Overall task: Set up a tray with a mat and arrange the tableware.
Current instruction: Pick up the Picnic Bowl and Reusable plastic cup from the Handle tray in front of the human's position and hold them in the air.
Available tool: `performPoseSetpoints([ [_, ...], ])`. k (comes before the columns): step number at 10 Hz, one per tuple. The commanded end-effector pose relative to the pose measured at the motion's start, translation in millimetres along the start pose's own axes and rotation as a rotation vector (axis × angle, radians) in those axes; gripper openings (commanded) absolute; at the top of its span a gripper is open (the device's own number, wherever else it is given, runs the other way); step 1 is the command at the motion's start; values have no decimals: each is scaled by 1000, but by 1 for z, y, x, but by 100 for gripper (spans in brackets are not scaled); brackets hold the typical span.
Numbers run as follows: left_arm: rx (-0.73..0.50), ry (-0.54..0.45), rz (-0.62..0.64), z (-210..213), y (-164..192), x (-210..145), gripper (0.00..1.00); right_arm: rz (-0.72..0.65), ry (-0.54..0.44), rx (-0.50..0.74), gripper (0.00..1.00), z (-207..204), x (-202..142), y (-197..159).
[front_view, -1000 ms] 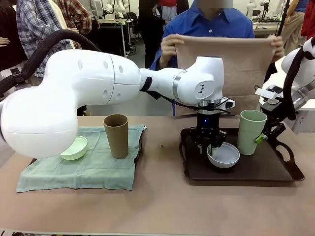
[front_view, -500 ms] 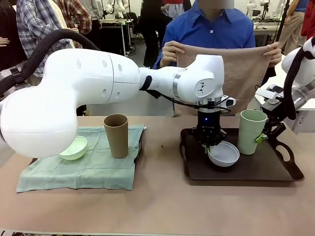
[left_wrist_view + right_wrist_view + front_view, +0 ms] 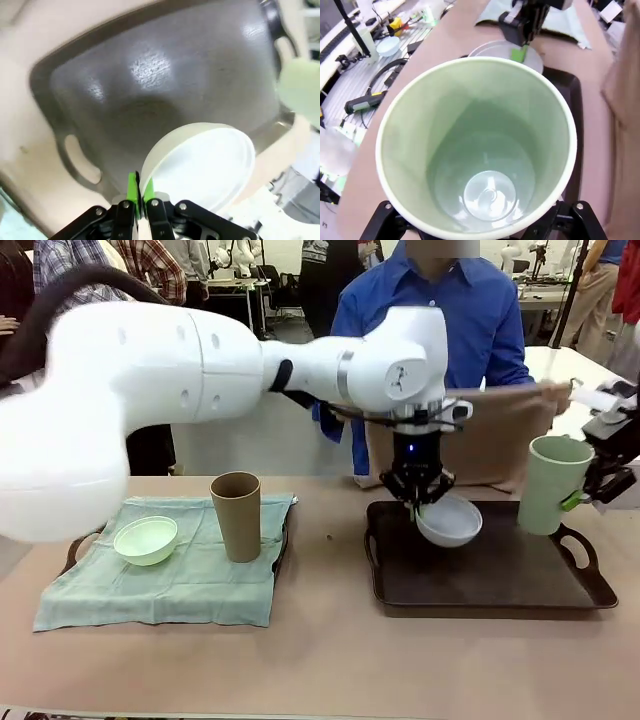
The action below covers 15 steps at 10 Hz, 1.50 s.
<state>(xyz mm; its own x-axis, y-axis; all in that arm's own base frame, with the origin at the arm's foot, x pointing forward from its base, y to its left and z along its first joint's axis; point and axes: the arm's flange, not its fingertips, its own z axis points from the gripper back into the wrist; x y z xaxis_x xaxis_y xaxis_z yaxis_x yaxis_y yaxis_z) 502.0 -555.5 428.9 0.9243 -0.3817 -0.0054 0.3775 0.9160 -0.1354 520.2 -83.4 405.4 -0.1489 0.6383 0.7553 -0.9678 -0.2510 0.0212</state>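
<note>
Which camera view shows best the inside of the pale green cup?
The right wrist view: it looks straight down into the pale green cup. The front view shows its outside; the left wrist view, a blurred edge.

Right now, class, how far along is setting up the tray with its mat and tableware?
Done: nothing on the dark tray. In hand: left tool lifts the white bowl, right tool lifts the pale green cup, person holds the brown mat. Left: lay mat, return them.
</note>
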Motion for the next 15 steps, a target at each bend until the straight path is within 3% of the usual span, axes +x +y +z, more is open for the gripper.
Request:
performPoseSetpoints([
  [1,14,-89,0,45,-2,-41,0,59,-12,-81,0,9,32,44],
  [4,41,-204,2,107,-19,-72,0,111,2,-148,0,31,81,91],
  [7,38,-286,51,137,-21,-89,0,163,30,-200,0,38,116,132],
  [8,20,-296,56,136,-11,-92,0,126,23,-160,0,48,101,107],
  [9,26,-243,9,145,-30,-78,0,126,23,-160,0,48,101,107],
  [15,26,-243,9,145,-30,-78,0,126,23,-160,0,48,101,107],
])
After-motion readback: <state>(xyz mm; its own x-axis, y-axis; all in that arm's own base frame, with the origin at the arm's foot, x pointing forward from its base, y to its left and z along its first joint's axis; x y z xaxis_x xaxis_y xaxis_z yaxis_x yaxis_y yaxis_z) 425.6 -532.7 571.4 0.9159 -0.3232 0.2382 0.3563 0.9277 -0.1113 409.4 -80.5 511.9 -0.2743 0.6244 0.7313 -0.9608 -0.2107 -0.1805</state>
